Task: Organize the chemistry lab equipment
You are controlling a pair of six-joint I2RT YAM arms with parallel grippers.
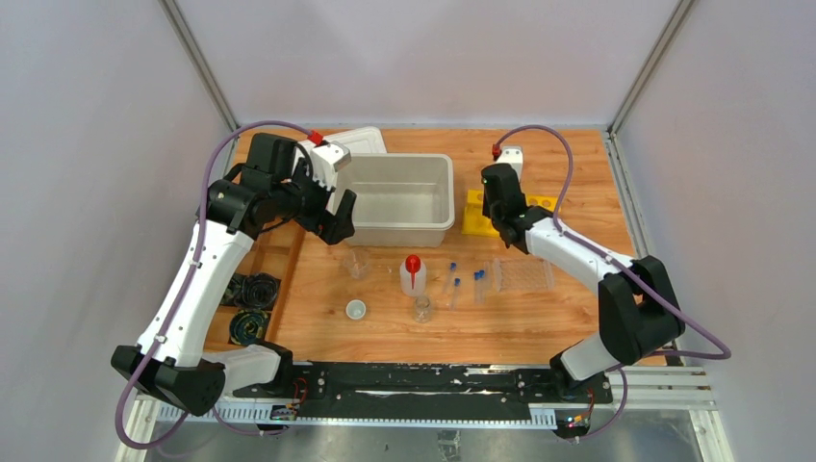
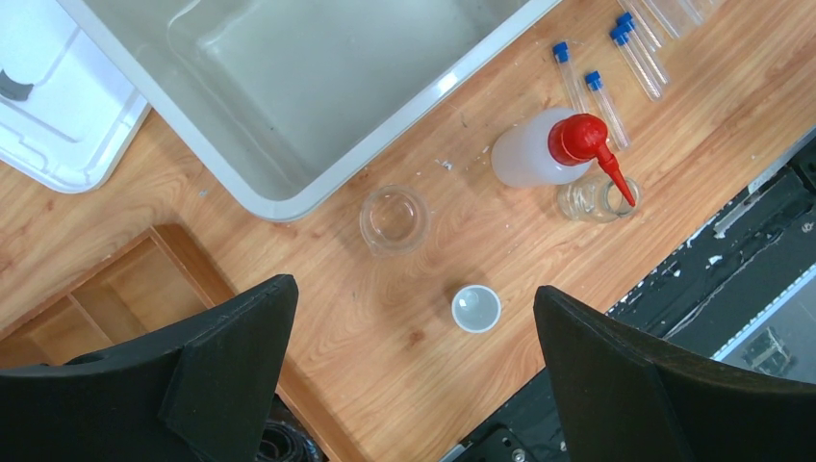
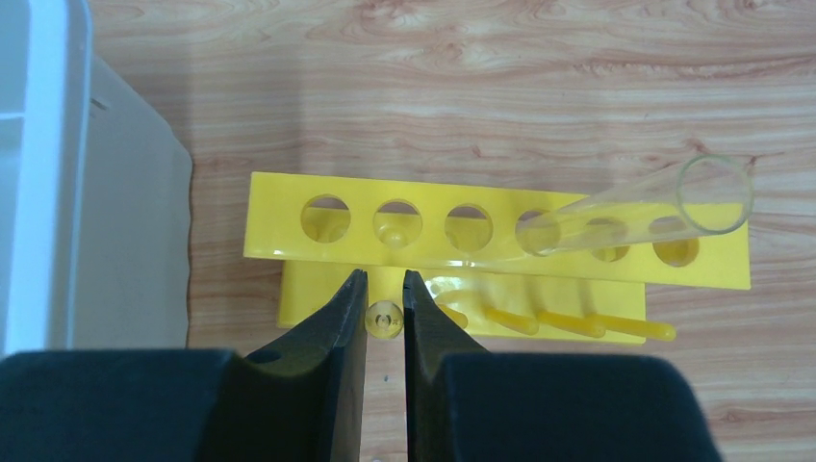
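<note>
The left arm rises from its base at the near left, bends at the far left and turns right. This brings the left gripper (image 1: 342,218) just off the near left corner of the grey bin (image 1: 404,236), pointing down with its jaws spread wide and nothing between them. Its wrist camera looks down past the fingers at a clear beaker (image 2: 393,218) and a tiny white cup (image 2: 476,308), both on the wood and well apart from the fingers. Right of these stands the white squeeze bottle (image 1: 413,274), its red nozzle leaning over a small glass flask (image 1: 421,308) just nearer. A few blue-capped tubes (image 1: 452,279) lie on the table beside the bottle, next to a clear plastic holder (image 1: 524,274). The right arm folds at its elbow on the right and stretches far and left to the yellow rack (image 3: 289,231), right of the bin. There the right gripper (image 3: 385,274) points down at a slant. Its jaws are drawn to a narrow gap around one upright peg of the rack, which fills the space between them. An uncapped clear tube (image 3: 635,207) leans in one of the rack's holes. A white lid (image 1: 361,140) lies behind the bin. At the left, black cable coils (image 1: 255,289) sit by a wooden tray (image 1: 274,255).
</note>
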